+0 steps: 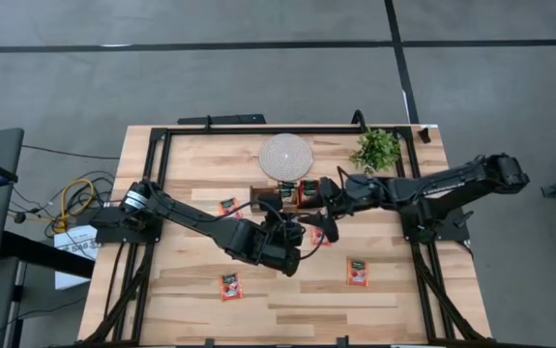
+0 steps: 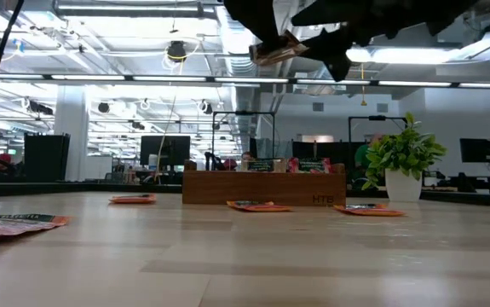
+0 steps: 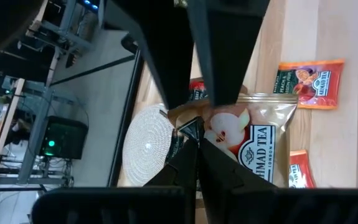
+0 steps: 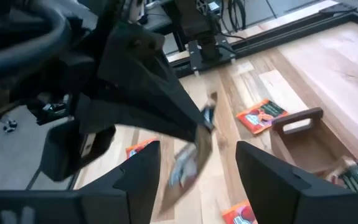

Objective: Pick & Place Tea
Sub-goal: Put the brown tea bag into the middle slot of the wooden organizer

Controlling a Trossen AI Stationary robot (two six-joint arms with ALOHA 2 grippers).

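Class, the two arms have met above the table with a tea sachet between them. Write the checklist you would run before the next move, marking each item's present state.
1. Left gripper shut on the tea sachet: ok.
2. Right gripper open, fingers either side of the sachet: ok.
3. Sachet lifted above the table: ok.
4. Wooden tray in view, upright: ok.
5. Free slot in the tray: cannot tell.
6. Other sachets lying flat, apart: ok.

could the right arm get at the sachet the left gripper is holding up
Probably yes: the right gripper is open with the tan sachet hanging between its fingers, held at one corner by the shut left gripper; nothing sits between them.
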